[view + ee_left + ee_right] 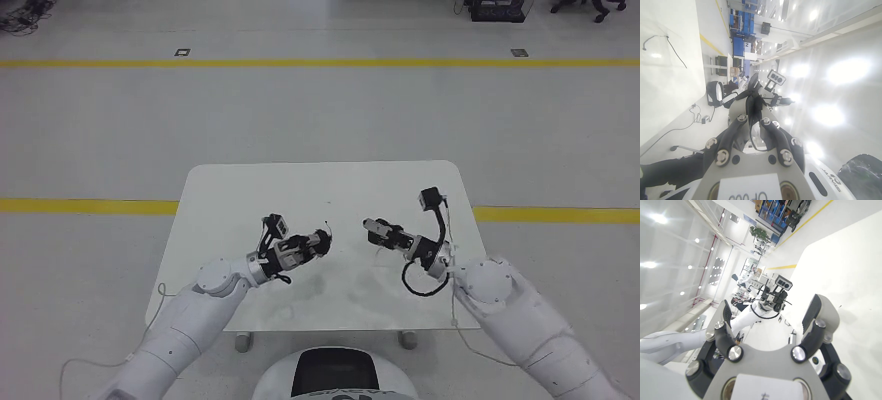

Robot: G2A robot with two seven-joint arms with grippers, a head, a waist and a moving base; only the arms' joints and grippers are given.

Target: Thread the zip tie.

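My left gripper point(320, 239) is clamped on the zip tie point(788, 303), holding it up over the middle of the table point(240, 195). My right gripper point(371, 228) faces it from near, a gap between the two, jaws spread wide and gripping nothing. To thread this well, I reckon the right should take the free tail close to its tip, pinch it flat between the pads point(811, 311), and line it up square with the head's slot before pushing. A strap this thin will likely bend away if it goes in crooked. The right wrist view gives me the tail poking sideways out of the left's grip, where the top view reduces it to a faint sliver. The left wrist view shows black strap nipped between closed fingers point(738, 111), but I cannot pick out the head.
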